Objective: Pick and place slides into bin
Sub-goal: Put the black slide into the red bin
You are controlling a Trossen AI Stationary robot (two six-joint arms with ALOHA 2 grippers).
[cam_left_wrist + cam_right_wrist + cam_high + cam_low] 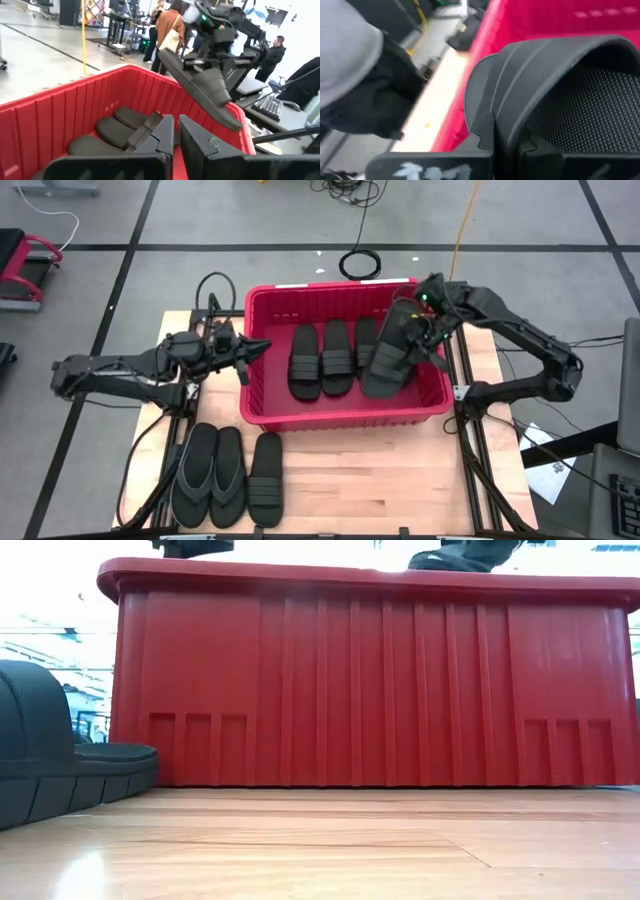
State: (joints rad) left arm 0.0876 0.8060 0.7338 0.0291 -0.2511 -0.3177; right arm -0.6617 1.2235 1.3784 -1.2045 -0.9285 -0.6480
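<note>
The red bin [330,418] stands mid-table and fills the low view [370,690]. Three black slides [322,360] lie flat side by side on its floor, also seen in the left wrist view [120,125]. My right gripper [412,330] is shut on a fourth slide [385,362], which hangs tilted over the bin's right part [200,87]. My left gripper [258,348] stands shut and empty at the bin's left rim, pointing level into it [176,135]. A pair of flip-flops and one more slide [225,475] lie flat on the table at the front left. My right gripper [512,150] pinches the slide's ribbed strap [495,112] at one edge between its two fingers. The fingers slant down from the table's far right. The slide is lifted clear and slopes steeply, its lower end [232,120] above the bin's rim level.
Bare wood [390,480] lies in front of the bin to the right. In the low view a slide [60,765] lies at the left beside the bin. A cable coil [360,263] is on the floor beyond. People [167,30] stand in the room behind.
</note>
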